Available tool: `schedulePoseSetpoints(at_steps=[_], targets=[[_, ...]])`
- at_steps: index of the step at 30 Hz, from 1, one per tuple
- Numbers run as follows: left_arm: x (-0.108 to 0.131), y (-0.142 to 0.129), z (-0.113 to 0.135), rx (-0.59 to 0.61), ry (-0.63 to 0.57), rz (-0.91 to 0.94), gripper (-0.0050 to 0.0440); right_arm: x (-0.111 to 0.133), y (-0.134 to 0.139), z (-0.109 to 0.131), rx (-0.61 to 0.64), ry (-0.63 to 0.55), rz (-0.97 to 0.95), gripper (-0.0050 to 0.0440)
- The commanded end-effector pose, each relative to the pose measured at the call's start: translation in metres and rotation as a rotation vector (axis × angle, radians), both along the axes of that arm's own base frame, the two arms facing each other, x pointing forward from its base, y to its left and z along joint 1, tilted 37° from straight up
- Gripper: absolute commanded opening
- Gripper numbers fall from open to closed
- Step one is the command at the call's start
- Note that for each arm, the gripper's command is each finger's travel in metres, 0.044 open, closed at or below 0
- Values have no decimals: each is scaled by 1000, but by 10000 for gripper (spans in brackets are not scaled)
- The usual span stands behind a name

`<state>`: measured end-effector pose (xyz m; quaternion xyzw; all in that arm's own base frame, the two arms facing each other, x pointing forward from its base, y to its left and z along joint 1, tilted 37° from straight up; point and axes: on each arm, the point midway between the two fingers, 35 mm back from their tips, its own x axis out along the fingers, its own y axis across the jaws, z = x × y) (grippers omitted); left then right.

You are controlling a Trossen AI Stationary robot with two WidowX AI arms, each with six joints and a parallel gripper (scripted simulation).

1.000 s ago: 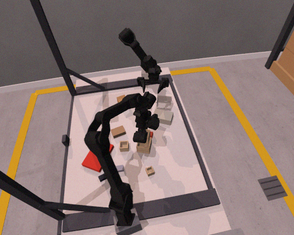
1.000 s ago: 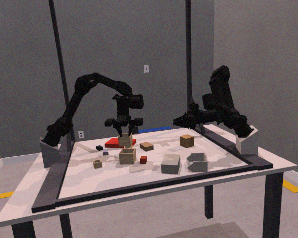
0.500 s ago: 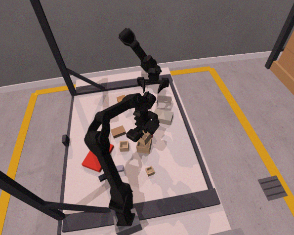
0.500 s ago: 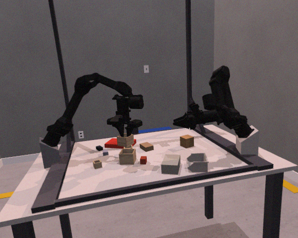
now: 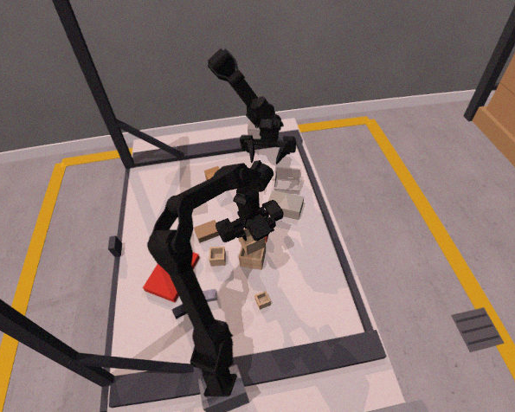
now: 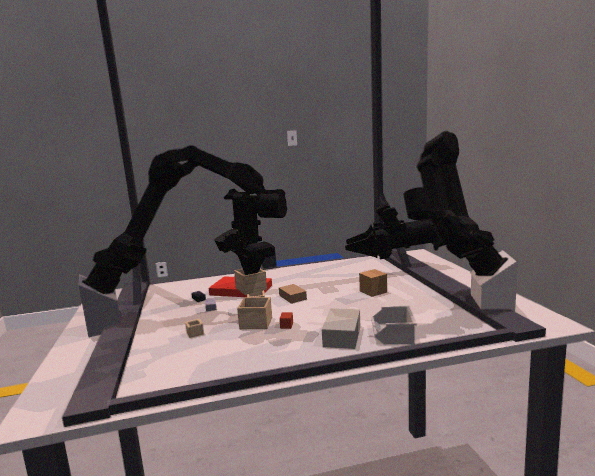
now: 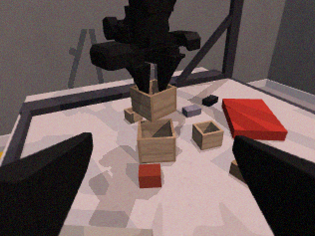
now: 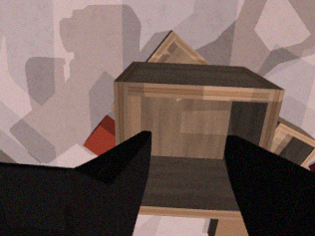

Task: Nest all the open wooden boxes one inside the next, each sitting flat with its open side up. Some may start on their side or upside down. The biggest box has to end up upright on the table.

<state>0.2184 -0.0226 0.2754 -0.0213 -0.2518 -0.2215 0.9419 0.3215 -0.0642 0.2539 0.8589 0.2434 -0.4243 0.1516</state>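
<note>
The biggest wooden box [image 5: 251, 261] [image 6: 254, 316] [image 7: 157, 149] stands upright on the table. My right gripper [image 7: 154, 96] [image 8: 187, 142] has its fingers in the open top of the second-biggest box [image 6: 250, 283] [image 7: 154, 104] [image 8: 194, 123] and holds it, open side up, just above the biggest box, turned relative to it. Whether their rims touch is unclear. A smaller box [image 5: 216, 256] [image 7: 207, 136] stands upright beside the biggest, mostly hidden in the exterior view. The smallest box [image 5: 262, 299] [image 6: 194, 328] stands upright farther off. My left gripper [image 5: 265, 160] [image 7: 163, 141] is open and empty, raised beyond the boxes.
A red cube [image 6: 286, 320] [image 7: 150, 176] stands close to the biggest box. A red slab [image 5: 162, 283], a brown block [image 5: 206, 230] [image 6: 292, 293], a brown cube [image 6: 373, 283], a grey box [image 6: 341, 330] and a clear bin [image 6: 397, 335] are also there. Small lilac [image 7: 191, 111] and black [image 7: 209, 101] blocks lie near the slab.
</note>
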Motion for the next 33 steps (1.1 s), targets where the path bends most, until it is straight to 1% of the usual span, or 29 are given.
schedulePoseSetpoints(at_steps=[1, 3, 6, 7, 18, 23, 33], targets=[[0, 0, 0, -3, 2, -3, 400, 0, 0, 12, 60, 6, -115, 253], [0, 0, 0, -3, 2, -3, 400, 0, 0, 12, 60, 6, -115, 253], [0, 0, 0, -3, 2, -3, 400, 0, 0, 12, 116, 36, -199, 253], [0, 0, 0, -3, 2, -3, 400, 0, 0, 15, 132, 36, -226, 253], [0, 0, 0, -3, 2, -3, 400, 0, 0, 14, 326, 141, -509, 253], [0, 0, 0, -3, 2, -3, 400, 0, 0, 14, 340, 148, -530, 253], [0, 0, 0, -3, 2, -3, 400, 5, 3, 0, 340, 172, -533, 253]])
